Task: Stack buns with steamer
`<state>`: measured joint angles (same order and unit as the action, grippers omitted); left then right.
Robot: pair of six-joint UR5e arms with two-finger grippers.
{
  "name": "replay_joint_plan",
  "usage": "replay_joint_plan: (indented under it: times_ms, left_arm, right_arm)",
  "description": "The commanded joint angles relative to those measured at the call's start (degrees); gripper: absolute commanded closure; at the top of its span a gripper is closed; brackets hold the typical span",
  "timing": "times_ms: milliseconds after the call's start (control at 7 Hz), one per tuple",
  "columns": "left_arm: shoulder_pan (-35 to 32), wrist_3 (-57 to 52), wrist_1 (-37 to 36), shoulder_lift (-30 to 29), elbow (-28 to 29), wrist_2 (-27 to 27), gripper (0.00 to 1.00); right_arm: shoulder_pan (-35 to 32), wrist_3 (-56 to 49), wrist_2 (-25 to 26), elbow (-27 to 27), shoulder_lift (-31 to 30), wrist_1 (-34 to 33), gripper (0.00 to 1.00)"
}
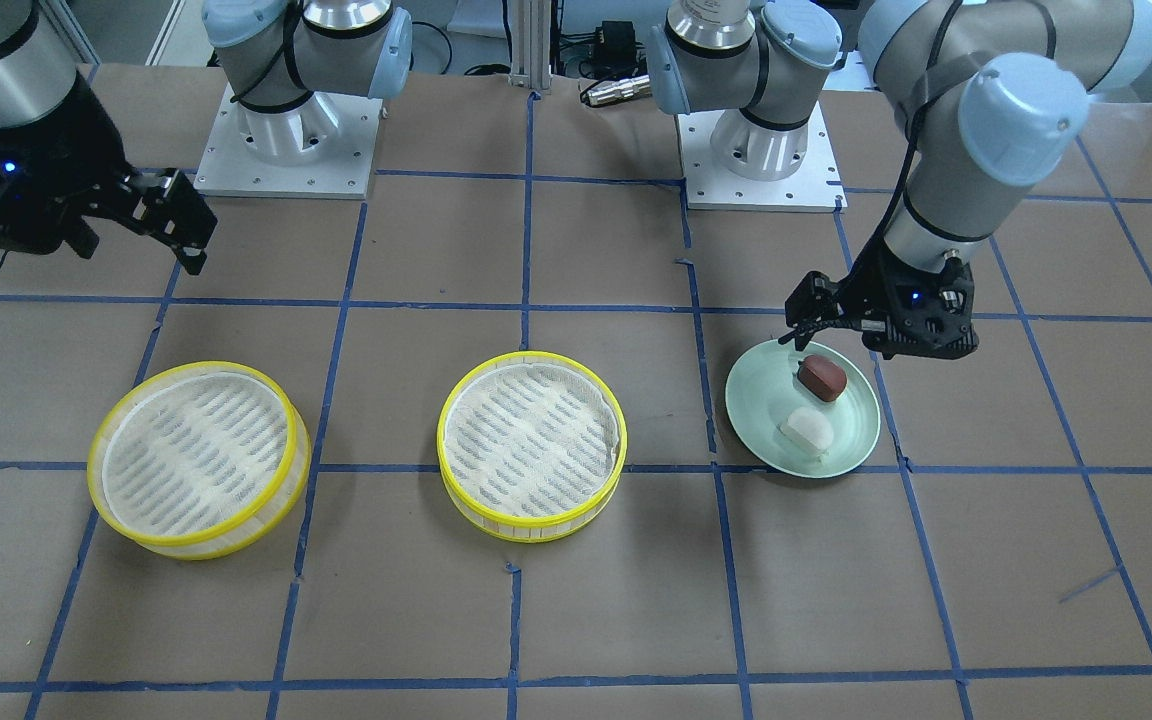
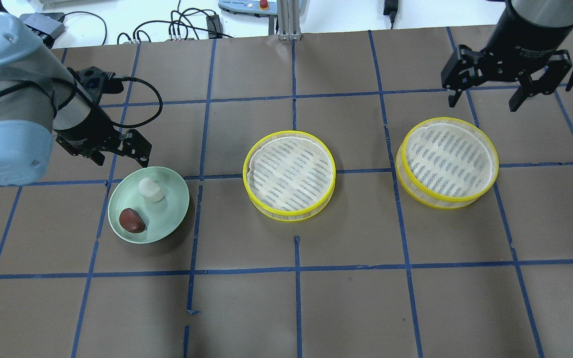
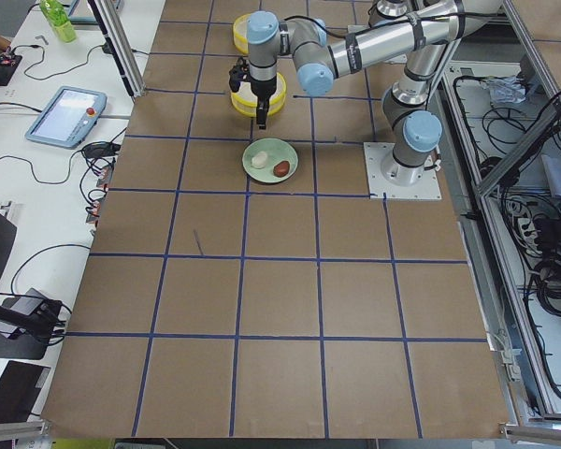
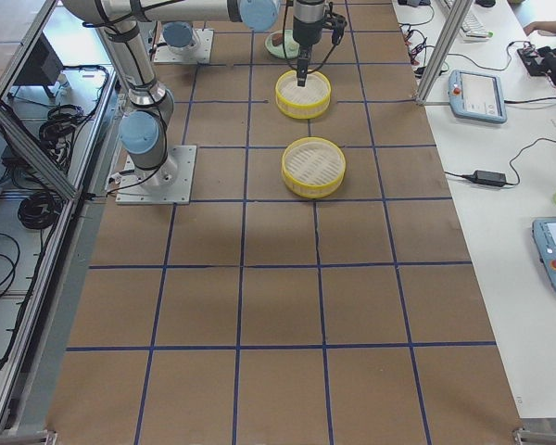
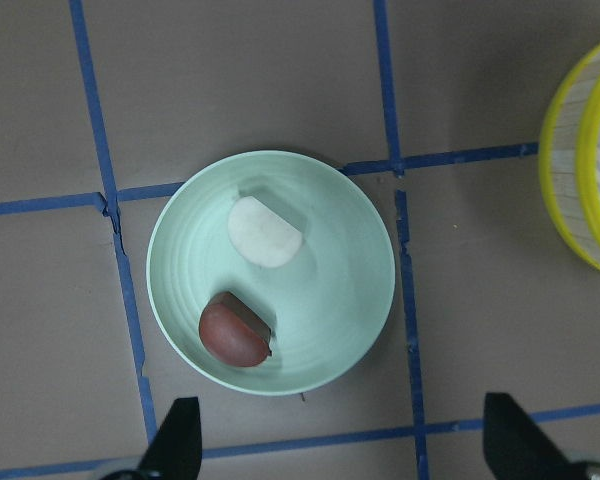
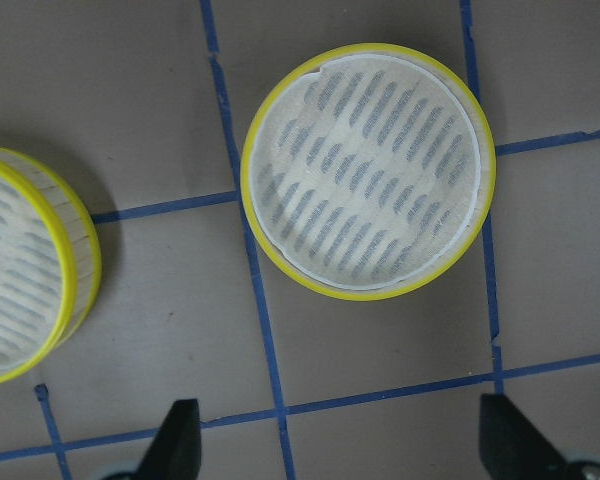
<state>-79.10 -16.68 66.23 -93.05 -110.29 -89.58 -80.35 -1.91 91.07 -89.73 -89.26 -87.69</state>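
Left gripper (image 2: 121,157), jaws spread, hangs above the plate (image 2: 173,208) at left that bears the white bun (image 2: 151,190) and brown bun (image 2: 132,220); right gripper (image 2: 483,103), also spread, is well apart.

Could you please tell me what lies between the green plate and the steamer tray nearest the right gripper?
The other steamer tray, empty, sits between the green plate and that far tray; the overhead view shows it plainly.

plate (image 5: 345,270): smooth, glossy
reddish-brown bun (image 5: 235,335): shiny
white bun (image 5: 265,232): matt
middle steamer tray (image 2: 290,174): cloth lining
table cover (image 2: 346,298): matt brown paper
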Motion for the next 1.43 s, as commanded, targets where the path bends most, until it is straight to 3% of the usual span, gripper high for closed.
replay_joint_plan:
  times_ms: [0, 286, 429, 571, 714, 857, 1000, 1143, 1286]
  left_arm:
    - [0.3, -0.5, -14.1, -8.9, -5.5, 0.1, 0.02]
    - [0.3, -0.5, -18.4, -15.0, -5.9, -0.2, 0.03]
    - [0.4, -0.5, -18.4, -15.0, -6.4, -0.7, 0.2]
    - [0.6, 0.3, -18.3, -14.6, -6.6, -0.7, 0.6]
    - [0.6, 1.5, -18.3, -14.0, -6.3, -0.7, 0.82]
    - [0.6, 1.7, -18.3, -13.7, -6.6, -0.7, 0.95]
    - [0.1, 2.7, -17.9, -13.0, -5.7, -0.8, 0.97]
    - [-1.5, 9.3, -15.7, -10.2, -4.3, 0.1, 0.97]
    - [-6.3, 15.3, -8.1, -6.3, -1.2, 3.0, 0.97]
  right_arm:
    - [9.0, -11.5, 0.1, -6.6, 2.3, -7.3, 0.06]
    - [12.9, -18.2, -0.2, -12.7, 6.6, -19.6, 0.08]
    - [13.3, -19.8, -0.6, -15.2, 10.8, -27.5, 0.08]
    - [13.3, -19.9, -0.7, -17.3, 14.7, -35.0, 0.08]
    - [13.3, -20.8, -1.0, -18.9, 17.6, -40.4, 0.09]
    - [13.3, -21.7, -1.3, -19.3, 20.3, -43.9, 0.12]
    - [13.4, -21.7, -1.3, -19.5, 20.8, -44.0, 0.34]
    - [13.5, -21.6, -1.4, -19.6, 20.8, -43.5, 0.87]
    - [13.6, -21.6, -1.4, -19.5, 20.8, -43.4, 0.94]
